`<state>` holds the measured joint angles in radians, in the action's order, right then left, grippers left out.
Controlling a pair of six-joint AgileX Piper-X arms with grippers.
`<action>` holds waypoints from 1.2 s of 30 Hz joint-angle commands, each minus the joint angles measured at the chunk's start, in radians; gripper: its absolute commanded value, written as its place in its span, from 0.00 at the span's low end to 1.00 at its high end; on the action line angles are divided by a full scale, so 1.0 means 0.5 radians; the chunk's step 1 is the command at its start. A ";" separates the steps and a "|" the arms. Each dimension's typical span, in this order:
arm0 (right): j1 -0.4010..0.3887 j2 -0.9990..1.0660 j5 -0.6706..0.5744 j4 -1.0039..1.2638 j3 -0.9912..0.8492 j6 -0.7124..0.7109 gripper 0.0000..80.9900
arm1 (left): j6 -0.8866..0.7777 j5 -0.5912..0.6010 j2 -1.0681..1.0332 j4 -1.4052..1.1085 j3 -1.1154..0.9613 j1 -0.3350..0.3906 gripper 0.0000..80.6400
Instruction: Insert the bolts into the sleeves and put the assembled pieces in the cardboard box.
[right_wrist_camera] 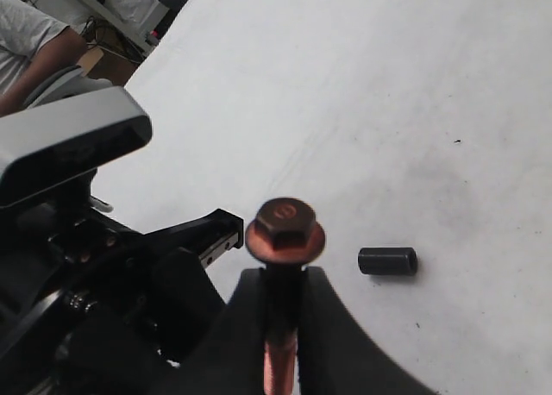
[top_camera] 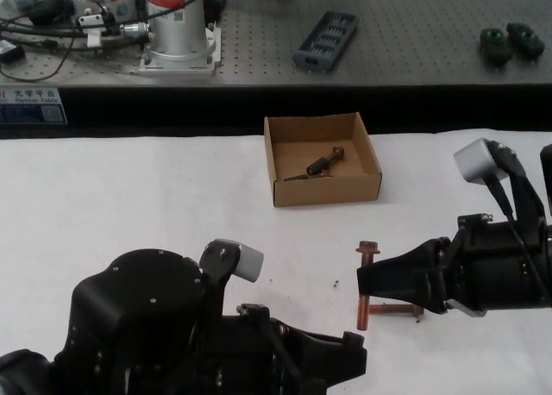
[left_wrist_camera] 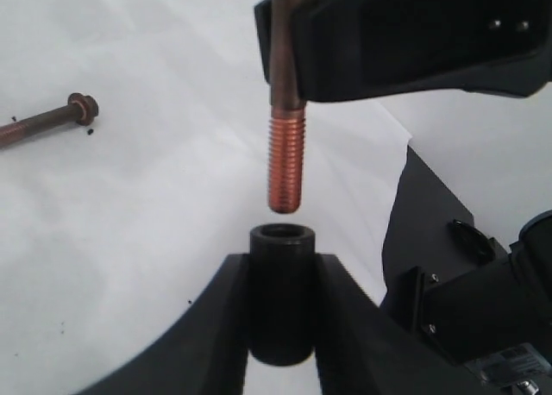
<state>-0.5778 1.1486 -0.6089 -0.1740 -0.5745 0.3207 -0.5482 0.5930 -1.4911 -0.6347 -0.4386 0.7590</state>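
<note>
One piece boxed, a second bolt poised over its sleeve.
My right gripper point(right_wrist_camera: 281, 281) is clamped on a copper-coloured bolt point(left_wrist_camera: 285, 153), upright, its threaded tip just above the mouth of the black sleeve point(left_wrist_camera: 280, 304) and not yet in it. My left gripper point(left_wrist_camera: 281, 270) pinches that sleeve upright. The cardboard box point(top_camera: 328, 191) holds what looks like one assembled piece point(top_camera: 326, 165). I judge this insertion and its boxing remain, then the spare bolt point(top_camera: 398, 310) and loose sleeve point(right_wrist_camera: 388, 260) lying on the white bench point(top_camera: 129, 197).
</note>
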 commanded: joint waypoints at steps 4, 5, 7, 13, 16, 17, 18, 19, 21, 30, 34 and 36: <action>0.010 -0.030 -0.028 0.003 -0.004 0.033 0.02 | -0.031 -0.025 0.007 -0.090 -0.006 0.009 0.16; 0.010 -0.030 -0.028 0.003 -0.004 0.033 0.02 | -0.031 -0.025 0.007 -0.110 -0.006 0.009 0.16; 0.010 -0.030 -0.028 0.003 -0.004 0.033 0.02 | -0.031 -0.025 0.007 -0.149 -0.006 0.009 0.16; 0.010 -0.030 -0.028 0.003 -0.004 0.033 0.02 | -0.013 0.006 0.007 -0.156 -0.006 0.009 0.16; 0.010 -0.030 -0.034 0.003 -0.004 0.032 0.02 | 0.003 0.005 0.007 -0.174 -0.006 0.009 0.16; 0.010 -0.030 -0.043 0.003 -0.004 0.032 0.02 | 0.013 0.005 0.007 -0.186 -0.006 0.012 0.16; 0.010 -0.030 -0.052 0.003 -0.004 0.033 0.02 | 0.017 0.013 0.007 -0.191 -0.006 0.010 0.16; 0.010 -0.030 -0.061 0.003 -0.004 0.040 0.02 | 0.017 0.035 0.007 -0.190 -0.006 0.010 0.16; 0.010 -0.030 -0.061 0.003 -0.004 0.045 0.02 | 0.017 0.089 0.007 -0.198 -0.006 0.010 0.16; 0.010 -0.030 -0.118 0.003 -0.004 0.045 0.02 | 0.017 0.062 0.007 -0.198 -0.006 0.010 0.16; 0.010 -0.030 -0.118 0.003 -0.004 0.045 0.02 | 0.017 0.044 0.007 -0.181 -0.006 0.010 0.16; 0.010 -0.030 -0.118 0.003 -0.004 0.045 0.02 | 0.017 0.044 0.007 -0.127 -0.006 0.010 0.16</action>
<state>-0.5778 1.1486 -0.6389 -0.1746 -0.5745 0.3431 -0.5496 0.6312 -1.4911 -0.7145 -0.4386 0.7590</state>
